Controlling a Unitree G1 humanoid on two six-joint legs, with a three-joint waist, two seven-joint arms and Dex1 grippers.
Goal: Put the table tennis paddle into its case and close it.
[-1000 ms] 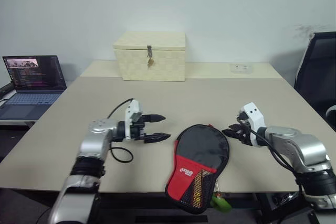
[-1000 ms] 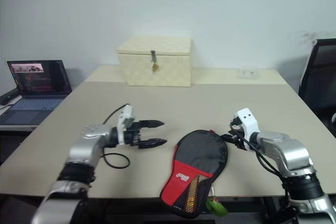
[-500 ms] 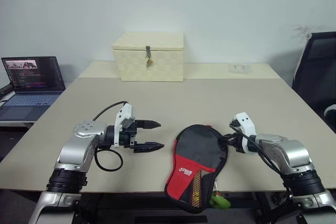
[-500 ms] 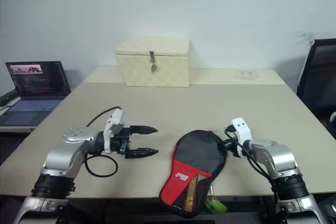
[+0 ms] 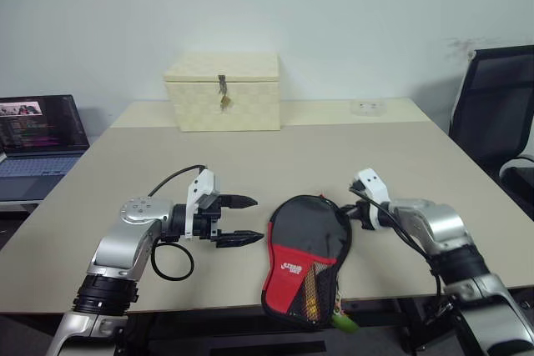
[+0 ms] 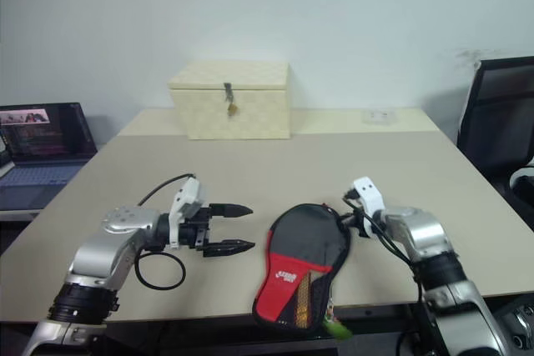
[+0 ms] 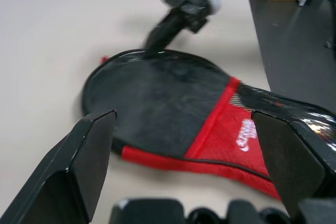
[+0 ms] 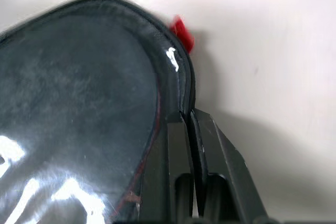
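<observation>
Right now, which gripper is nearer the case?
Right. The right gripper is shut at the rim of the case, at its round end. The left gripper is open beside the case's other side, apart from it.

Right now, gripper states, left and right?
Left gripper: open, holding nothing, beside the case.
Right gripper: shut, fingers pinched on the case's rim.
</observation>
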